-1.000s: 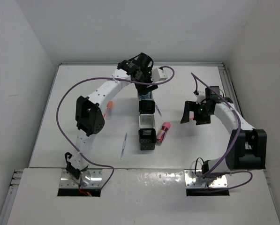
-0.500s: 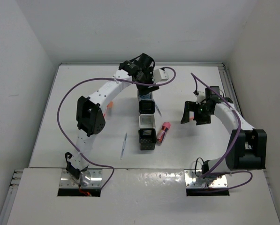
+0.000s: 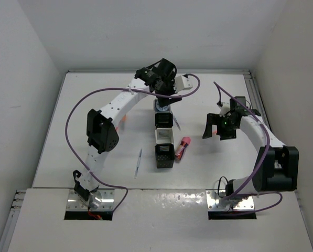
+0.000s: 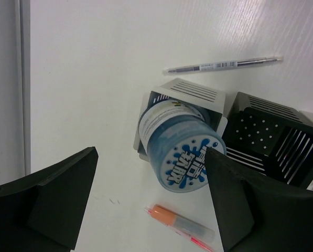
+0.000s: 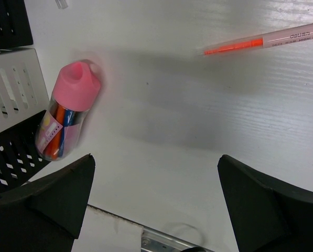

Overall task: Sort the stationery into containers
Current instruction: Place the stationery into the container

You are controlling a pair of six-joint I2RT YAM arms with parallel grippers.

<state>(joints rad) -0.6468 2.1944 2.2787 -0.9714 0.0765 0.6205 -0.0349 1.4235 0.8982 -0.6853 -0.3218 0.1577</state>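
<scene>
The containers [image 3: 164,134] are a joined row of black mesh and white cups. A blue-and-white roll [image 4: 180,149] sits tilted in the far white cup [image 4: 190,89], sticking out of it. My left gripper [image 4: 151,152] is open above it, its fingers either side of the roll and apart from it; it also shows in the top view [image 3: 165,93]. My right gripper [image 5: 156,157] is open and empty over bare table, right of the pink-capped clear tube of pens. Only one roll shows.
An orange-capped stick [image 4: 182,223] lies beside the far cup. One grey pen [image 4: 222,64] lies on the cup's other side, another [image 3: 138,163] left of the row. An orange-and-white pen [image 5: 271,38] lies near my right gripper [image 3: 217,130].
My left gripper has shifted a little to the right over the far cup, and the roll in it shows more. The right arm has not moved.
</scene>
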